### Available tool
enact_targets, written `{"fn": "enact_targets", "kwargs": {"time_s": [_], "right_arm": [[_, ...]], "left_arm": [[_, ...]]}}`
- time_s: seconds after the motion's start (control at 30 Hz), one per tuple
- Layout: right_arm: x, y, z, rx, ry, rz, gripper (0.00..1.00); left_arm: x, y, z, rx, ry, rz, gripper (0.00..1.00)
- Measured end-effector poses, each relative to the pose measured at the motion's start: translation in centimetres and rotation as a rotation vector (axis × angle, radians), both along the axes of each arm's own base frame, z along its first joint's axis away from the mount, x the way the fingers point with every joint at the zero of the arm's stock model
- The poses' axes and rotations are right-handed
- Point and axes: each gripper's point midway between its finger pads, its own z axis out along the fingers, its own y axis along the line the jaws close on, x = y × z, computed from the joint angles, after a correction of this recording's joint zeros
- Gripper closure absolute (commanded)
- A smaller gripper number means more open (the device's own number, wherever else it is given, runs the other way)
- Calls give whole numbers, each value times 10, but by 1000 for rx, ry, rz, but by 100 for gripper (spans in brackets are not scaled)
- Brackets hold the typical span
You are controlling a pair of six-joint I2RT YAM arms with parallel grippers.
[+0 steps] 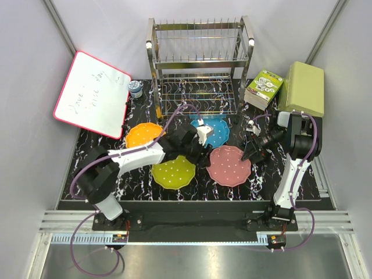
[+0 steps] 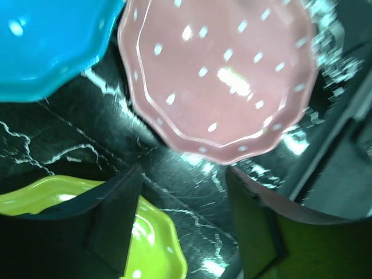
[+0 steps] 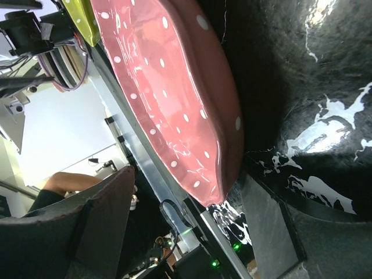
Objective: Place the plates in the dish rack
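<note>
Plates in four colours lie flat on the black marbled mat (image 1: 232,192) in front of the dish rack (image 1: 197,64), and none is loaded yet. The orange plate (image 1: 144,135) is off to the left, the blue plate (image 1: 214,132) is closest to the rack, and the yellow-green plate (image 1: 173,172) and pink plate (image 1: 230,166) are nearer the arms. The left gripper (image 1: 202,156) hangs over the gap between yellow-green, blue and pink with its jaws apart and only mat and the edge of the yellow-green plate showing between them, as the left wrist view shows. The right gripper (image 1: 251,154) sits low at the pink plate's right edge, also spread wide. In its own wrist view the rim reaches into the space between the fingers (image 3: 87,232), though whether either finger touches it cannot be told. These plates look like thin glossy plastic, so they are probably light and stiff enough to hold shape when lifted by one edge, but slick under a pad. The raised scalloped rim seems the only place to take hold (the centre offers nothing to pinch). One finger would have to get under the lip while the other closes on the inner slope. Held at one edge, a plate is likely to swing, so a deep, firm bite looks wise before standing it in a slot of the rack.
</note>
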Motion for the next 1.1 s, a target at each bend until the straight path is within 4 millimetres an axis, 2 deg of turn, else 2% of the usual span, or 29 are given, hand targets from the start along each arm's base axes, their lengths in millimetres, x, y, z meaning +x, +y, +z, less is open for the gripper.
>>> {"fn": "enact_targets", "kwargs": {"time_s": [0.1, 0.3, 0.43, 0.57, 0.7, 0.73, 0.77, 0.87, 0.97, 1.1], "right_arm": [[1, 1, 0, -1, 4, -6, 20], [1, 1, 0, -4, 9, -12, 20], [1, 1, 0, -5, 8, -13, 20], [1, 1, 0, -7, 11, -17, 20], [2, 2, 0, -10, 19, -25, 21], [2, 2, 0, -11, 20, -27, 21], [2, 2, 0, -12, 22, -29, 21], [3, 1, 0, -18, 25, -30, 21], [3, 0, -1, -23, 28, -33, 21], [2, -1, -1, -29, 33, -33, 24]], "left_arm": [[1, -8, 7, -33, 23, 2, 34], [3, -25, -23, -3, 147, 12, 35], [6, -18, -39, 29, 209, 61, 35], [11, -13, -41, 31, 239, 107, 37], [13, -14, -44, 22, 272, 136, 53], [12, -15, -46, 21, 290, 138, 64], [11, -18, -49, 18, 305, 138, 70], [9, -25, -60, 23, 365, 146, 76], [11, -26, -61, 21, 424, 169, 90], [18, -35, -60, -1, 472, 211, 98]]}}
